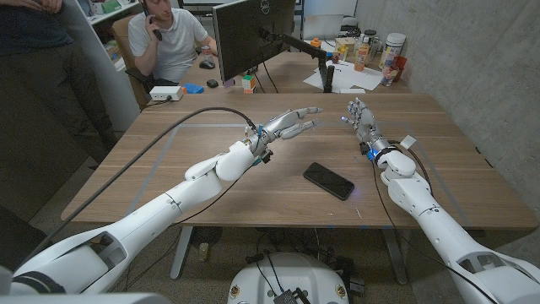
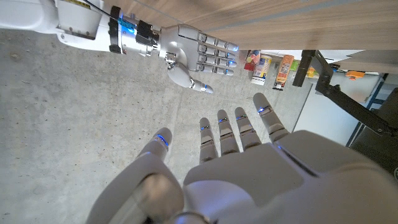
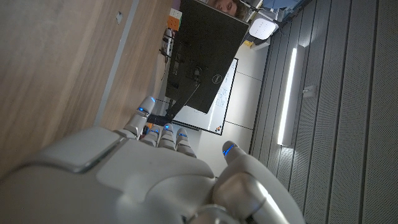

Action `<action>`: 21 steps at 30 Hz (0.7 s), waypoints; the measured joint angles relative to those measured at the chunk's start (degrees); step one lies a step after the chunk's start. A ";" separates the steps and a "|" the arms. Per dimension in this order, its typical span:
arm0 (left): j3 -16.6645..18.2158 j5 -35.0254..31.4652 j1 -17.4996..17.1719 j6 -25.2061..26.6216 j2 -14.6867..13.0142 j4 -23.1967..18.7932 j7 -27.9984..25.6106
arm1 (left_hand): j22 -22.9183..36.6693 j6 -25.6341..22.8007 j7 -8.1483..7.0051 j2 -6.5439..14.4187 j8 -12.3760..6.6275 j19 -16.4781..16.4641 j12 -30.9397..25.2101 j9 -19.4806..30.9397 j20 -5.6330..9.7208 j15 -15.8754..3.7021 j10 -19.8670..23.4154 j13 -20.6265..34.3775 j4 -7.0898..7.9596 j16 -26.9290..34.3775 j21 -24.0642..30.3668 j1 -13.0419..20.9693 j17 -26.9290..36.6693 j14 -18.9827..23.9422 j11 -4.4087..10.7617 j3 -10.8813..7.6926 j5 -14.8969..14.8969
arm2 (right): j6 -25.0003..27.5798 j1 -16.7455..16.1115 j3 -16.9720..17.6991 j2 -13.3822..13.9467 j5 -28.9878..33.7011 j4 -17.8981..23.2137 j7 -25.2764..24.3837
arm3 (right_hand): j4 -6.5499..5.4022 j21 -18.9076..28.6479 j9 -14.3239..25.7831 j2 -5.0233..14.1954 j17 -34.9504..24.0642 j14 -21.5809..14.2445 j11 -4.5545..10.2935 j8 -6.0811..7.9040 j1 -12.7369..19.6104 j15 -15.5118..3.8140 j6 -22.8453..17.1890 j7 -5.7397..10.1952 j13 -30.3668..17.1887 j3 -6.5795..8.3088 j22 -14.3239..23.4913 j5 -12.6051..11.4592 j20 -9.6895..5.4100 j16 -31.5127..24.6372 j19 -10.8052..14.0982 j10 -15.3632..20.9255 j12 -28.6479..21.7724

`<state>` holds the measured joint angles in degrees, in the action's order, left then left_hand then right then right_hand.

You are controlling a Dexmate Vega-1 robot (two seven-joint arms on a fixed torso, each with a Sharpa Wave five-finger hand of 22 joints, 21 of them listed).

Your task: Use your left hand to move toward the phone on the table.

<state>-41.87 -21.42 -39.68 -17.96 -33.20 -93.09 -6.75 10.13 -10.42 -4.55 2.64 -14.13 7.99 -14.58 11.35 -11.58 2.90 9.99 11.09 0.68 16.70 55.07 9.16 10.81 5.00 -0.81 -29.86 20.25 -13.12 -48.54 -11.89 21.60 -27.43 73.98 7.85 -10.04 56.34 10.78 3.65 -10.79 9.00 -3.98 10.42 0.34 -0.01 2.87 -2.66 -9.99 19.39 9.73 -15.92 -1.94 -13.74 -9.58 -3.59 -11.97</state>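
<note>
A black phone lies flat on the wooden table, right of centre and near the front edge. My left hand hovers above the table's middle, behind and to the left of the phone, fingers stretched out and apart, holding nothing. In the left wrist view my left hand shows its spread fingers, with my right hand across from it. My right hand stands at the right of the table behind the phone, fingers up and slightly apart, empty. My right hand also appears in its own wrist view.
A black monitor on an arm stands on a second desk behind the table, with bottles and jars to its right. A person sits at the back left. A black cable runs over the table's left side.
</note>
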 measured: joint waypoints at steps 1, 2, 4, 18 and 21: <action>-0.28 -0.66 0.21 -0.17 0.04 0.00 0.29 | 0.00 0.00 0.00 0.00 0.14 0.00 0.00 0.00 0.00 0.00 0.00 0.00 -0.09 -0.34 0.00 0.00 0.00 0.00 0.00 0.09 0.00 | 0.00 -0.07 0.05 0.04 0.00 0.08 0.00 | 0.00 0.00 0.00 0.00 0.00 0.00 0.00 0.00 0.00 0.00 0.00 0.00 0.00 0.00 0.00 0.00 0.00 0.00 0.00 0.00 0.00; -0.52 -0.91 0.39 -0.24 0.08 0.00 0.42 | 0.00 0.00 0.00 0.00 0.40 0.00 0.00 0.00 0.00 -0.19 -0.01 0.00 -0.09 -0.43 0.00 0.00 0.00 -0.19 0.01 0.09 0.00 | 0.00 -0.12 0.09 0.06 0.00 0.13 0.00 | 0.00 0.00 0.00 0.00 0.00 0.00 0.00 0.00 0.00 0.00 0.00 0.00 0.00 0.00 0.00 0.00 0.00 0.00 0.00 0.00 0.00; -1.17 -2.23 0.86 -0.64 0.26 0.01 0.96 | 0.00 0.11 -0.10 0.00 0.45 0.00 0.00 0.00 0.00 -0.28 -0.32 0.00 -0.09 -0.43 0.00 0.00 0.00 -0.28 0.32 0.09 0.00 | 0.00 -0.29 0.22 0.12 -0.08 0.25 0.00 | 0.00 0.00 0.00 0.00 0.00 0.00 -0.12 0.00 0.00 0.00 0.00 0.00 0.00 0.00 0.00 0.00 0.00 0.00 0.00 0.13 0.00; -6.20 -10.63 4.44 -2.84 1.75 1.04 4.19 | 0.01 -0.87 -1.24 -0.23 0.45 0.24 0.00 -0.01 -0.22 -0.78 0.40 0.00 -0.78 -0.88 -0.83 0.23 -0.01 -0.16 1.03 -0.15 -0.42 | -0.13 -1.13 0.92 0.80 -0.51 1.00 0.49 | 0.00 -0.22 0.00 0.00 0.00 -0.14 -0.23 0.00 0.00 0.15 0.00 0.00 0.00 0.00 0.00 0.00 0.00 0.00 0.00 0.23 0.00; -7.47 -12.90 5.34 -3.24 2.22 1.32 5.08 | 0.01 -1.25 -2.24 -0.23 0.44 0.24 0.00 -0.01 -0.22 -0.78 0.40 0.00 -0.78 -0.87 -1.05 0.23 0.20 -0.16 1.03 -0.15 -0.42 | -0.13 -1.31 1.06 0.97 -0.56 1.14 0.58 | 0.00 -0.22 0.00 0.00 0.00 -0.21 -0.41 0.00 0.00 0.22 0.00 0.00 0.00 0.00 0.00 0.00 0.00 0.00 0.00 0.42 0.00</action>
<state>-49.33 -34.33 -34.33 -21.20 -30.99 -91.76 -1.67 10.14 -11.67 -6.79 2.41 -13.69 8.23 -14.58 11.34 -11.80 2.13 10.40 11.08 -0.10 15.82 54.02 9.39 11.01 4.84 0.22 -30.01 19.83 -13.25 -49.85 -10.83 22.57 -27.99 75.13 8.43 -10.04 56.12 10.78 3.65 -10.79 8.78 -4.40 10.42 0.34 0.20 2.87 -2.66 -9.99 19.39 9.73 -15.92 -1.94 -13.74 -9.58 -3.17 -11.97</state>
